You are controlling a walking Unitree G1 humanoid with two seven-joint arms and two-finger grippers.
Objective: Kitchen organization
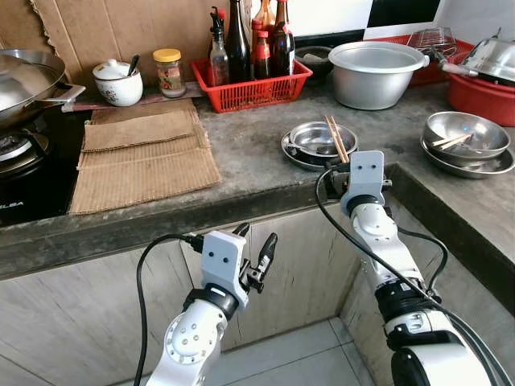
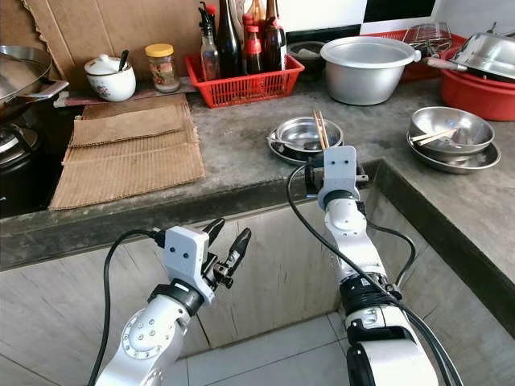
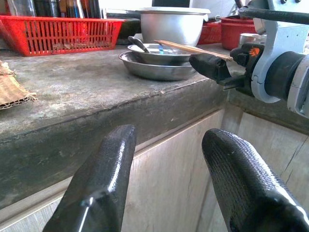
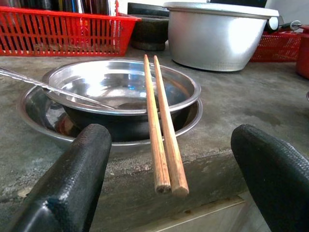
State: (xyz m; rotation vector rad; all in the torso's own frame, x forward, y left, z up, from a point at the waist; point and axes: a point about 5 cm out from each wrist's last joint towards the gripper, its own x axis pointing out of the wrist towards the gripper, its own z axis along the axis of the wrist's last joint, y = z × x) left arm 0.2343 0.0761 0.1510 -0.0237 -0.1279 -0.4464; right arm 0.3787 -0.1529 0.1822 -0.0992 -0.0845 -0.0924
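Chopsticks (image 4: 161, 130) are the prize, a wooden pair lying side by side across the rim of a steel bowl (image 1: 319, 138) near the counter edge (image 1: 241, 201), near ends jutting out past the rim toward the robot; starting at the left, the left gripper (image 1: 259, 256) is held out at about counter height in front of the cabinet door (image 1: 306, 265), fingers spread and holding nothing; moving right, a spoon (image 4: 53, 89) rests in that same bowl, which sits in a wider steel dish (image 4: 116, 137); and now the right gripper (image 4: 169, 188) is level with the counter edge, fingers wide apart, the stick ends just between them, nothing pinched yet; my call, the grab is on, so centre on both sticks, close gently so they stay paired, lift straight up clear of the rim, and keep off the spoon handle or the bowl may shift
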